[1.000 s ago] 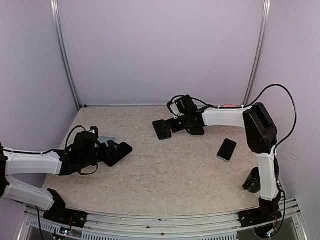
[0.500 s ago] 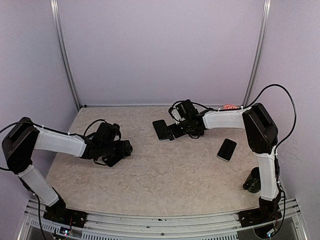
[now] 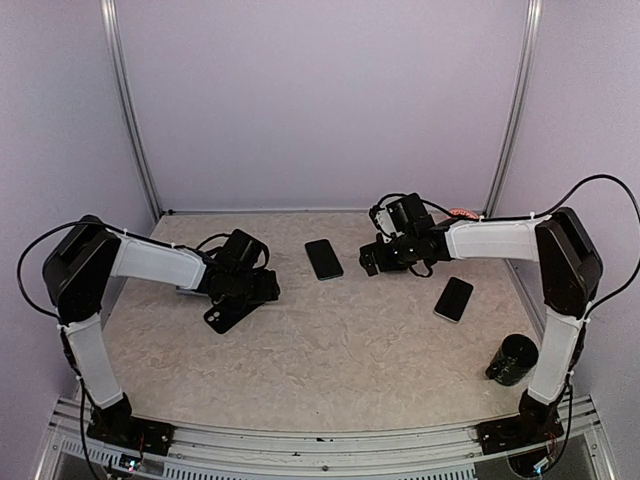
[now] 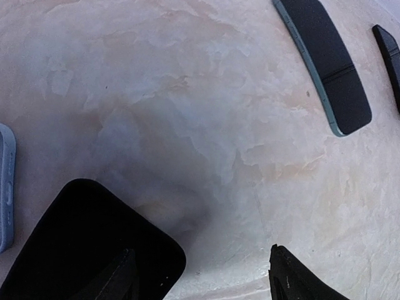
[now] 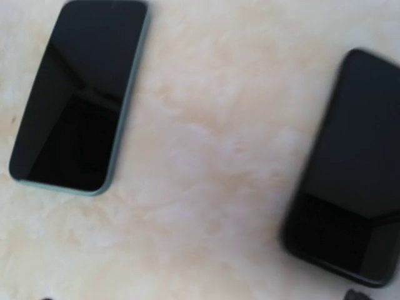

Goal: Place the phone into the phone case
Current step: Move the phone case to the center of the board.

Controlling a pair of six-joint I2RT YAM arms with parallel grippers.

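A phone with a dark screen and green edge (image 3: 323, 258) lies flat at the table's middle back; it also shows in the right wrist view (image 5: 81, 94) and the left wrist view (image 4: 325, 62). A black phone case (image 3: 224, 315) lies flat on the table left of centre. My left gripper (image 3: 262, 290) is open and low over the table, its left finger over the case's corner (image 4: 87, 250). My right gripper (image 3: 372, 262) is open and empty just right of the green-edged phone. A second black phone (image 3: 454, 298) lies further right, also seen in the right wrist view (image 5: 350, 162).
A blue-grey flat item (image 3: 188, 291) lies under my left arm and shows at the left edge of the left wrist view (image 4: 5, 187). A black cylinder (image 3: 510, 360) stands at the front right. Purple walls enclose the table on three sides.
My right gripper moved away from the green-edged phone and drew back to the right. My left arm swung toward the centre, and the black case now lies on the table.
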